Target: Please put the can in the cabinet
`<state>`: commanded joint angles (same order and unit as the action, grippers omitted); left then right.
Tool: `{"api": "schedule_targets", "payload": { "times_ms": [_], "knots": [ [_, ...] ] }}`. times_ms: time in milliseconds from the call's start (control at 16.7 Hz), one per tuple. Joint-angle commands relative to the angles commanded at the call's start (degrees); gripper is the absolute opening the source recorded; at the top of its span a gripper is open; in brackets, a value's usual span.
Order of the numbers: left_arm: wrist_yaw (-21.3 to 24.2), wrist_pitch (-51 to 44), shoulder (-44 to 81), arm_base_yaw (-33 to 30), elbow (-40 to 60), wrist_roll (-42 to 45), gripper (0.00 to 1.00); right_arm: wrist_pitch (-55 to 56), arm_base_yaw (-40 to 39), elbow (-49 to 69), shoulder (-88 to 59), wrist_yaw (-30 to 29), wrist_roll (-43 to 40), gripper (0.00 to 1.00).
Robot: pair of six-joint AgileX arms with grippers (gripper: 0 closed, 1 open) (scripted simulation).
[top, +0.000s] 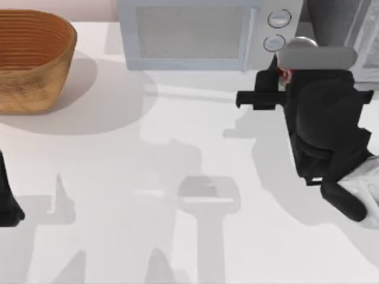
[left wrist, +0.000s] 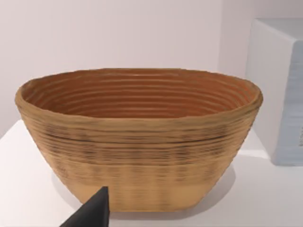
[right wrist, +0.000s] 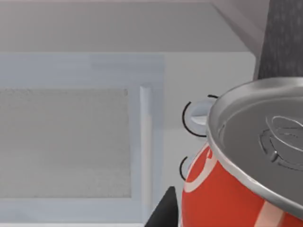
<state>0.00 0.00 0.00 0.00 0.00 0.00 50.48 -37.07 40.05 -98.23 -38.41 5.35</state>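
1. At the table's far left, our left arm sat parked at the edge; we could not tell how its claw stood.
2. Beyond it, at the back left, stood a woven basket, which our left wrist camera faced squarely, well apart from everything the task concerned.
3. Along the back centre stood the light grey microwave, its two round knobs at its right end.
4. Just right of those knobs we held the can in our right gripper, the claw apparently closed around it, though the fingers themselves were mostly hidden by the arm. The right wrist view showed the can's silver top and red side close up, upright or nearly so, with the microwave door behind it.
5. At the back right corner stood the dark grey cabinet. From the held can it lay farther back and to the right, so we judged the carry should go that way, with our right arm clearly the nearer one.
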Motion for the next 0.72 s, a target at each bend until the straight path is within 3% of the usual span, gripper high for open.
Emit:
{"api": "schedule_targets", "payload": {
  "times_ms": [300, 720],
  "knots": [
    [0.0, 0.0, 0.0, 0.0, 0.0, 0.0, 1.0, -2.7, 1.9, -2.1, 5.9, 2.5, -0.4, 0.0],
    [0.0, 0.0, 0.0, 0.0, 0.0, 0.0, 1.0, -16.3, 12.0, -12.9, 34.0, 12.9, -2.2, 0.0]
  ]
}}
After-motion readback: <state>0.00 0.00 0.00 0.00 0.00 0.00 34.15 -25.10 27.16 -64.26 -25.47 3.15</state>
